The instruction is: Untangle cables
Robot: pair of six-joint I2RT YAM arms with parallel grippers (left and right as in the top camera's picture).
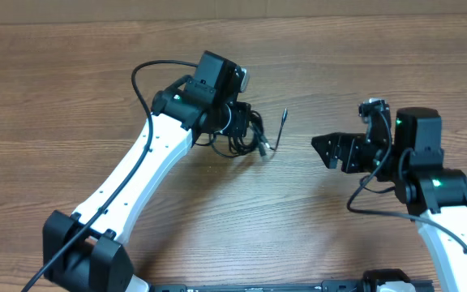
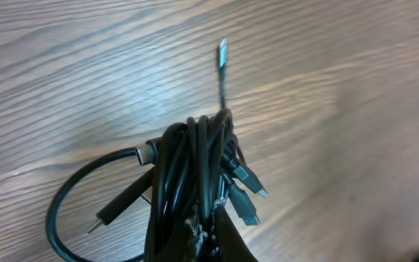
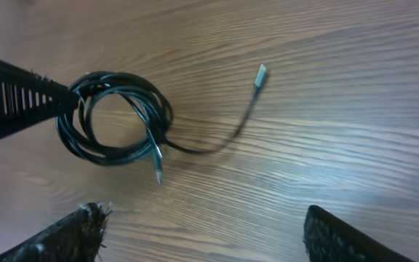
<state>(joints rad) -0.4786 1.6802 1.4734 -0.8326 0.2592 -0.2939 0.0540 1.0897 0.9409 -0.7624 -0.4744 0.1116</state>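
The brown wood bench point(image 1: 71, 65) shows open wood on every side of the bunch. The left tool point(image 1: 242, 126) is pinched tight on the black cables point(image 2: 195, 164), a looped bunch near the middle. One silver tip point(image 3: 262, 73) sticks out alone. The right tool point(image 1: 326, 151) is wide open, well apart from the bunch.

Obstacle: the cables point(image 2: 188, 182), bunched at the left gripper point(image 1: 243, 130), with one silvery-tipped end point(image 1: 284, 113) trailing rightward. Free room: bare table point(image 1: 96, 73) lies between that end and your right gripper point(image 1: 324, 151); you have open wood beyond both arms.
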